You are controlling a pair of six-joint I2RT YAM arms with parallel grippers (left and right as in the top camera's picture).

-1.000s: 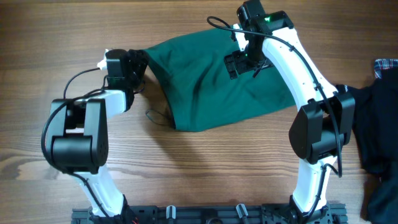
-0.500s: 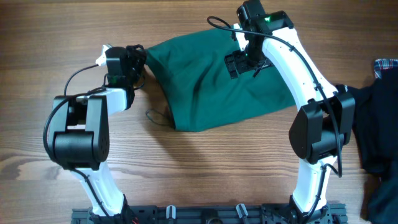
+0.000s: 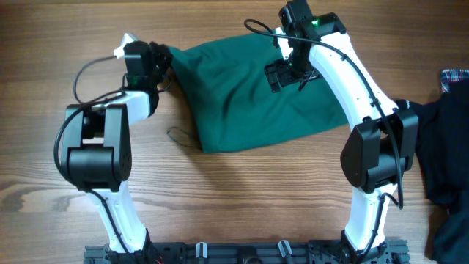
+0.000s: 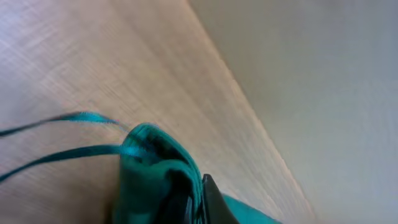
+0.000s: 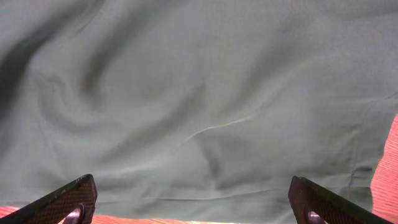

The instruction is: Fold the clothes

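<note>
The dark green clothes (image 3: pixel 242 99) lie spread across the middle of the wooden table. My left gripper (image 3: pixel 158 61) is at their far left corner, shut on a bunched fold of the green fabric (image 4: pixel 152 180). Two thin green cords (image 4: pixel 62 152) trail away from that fold. A thin cord loop (image 3: pixel 178 136) lies on the wood by the near left edge. My right gripper (image 3: pixel 283 73) hovers over the clothes' upper right part, open wide. Its fingertips (image 5: pixel 71 198) frame smooth green cloth (image 5: pixel 199 93) with nothing between them.
A black garment (image 3: pixel 445 158) lies at the table's right edge, with a blue-red plaid cloth (image 3: pixel 456 77) just behind it. The right arm's white links (image 3: pixel 352 81) cross over the clothes' right side. Bare wood (image 3: pixel 242 198) stretches in front.
My left gripper has shut on the clothes' left corner and shifted slightly toward the far side, drawing the corner with it. The right arm has not moved.
</note>
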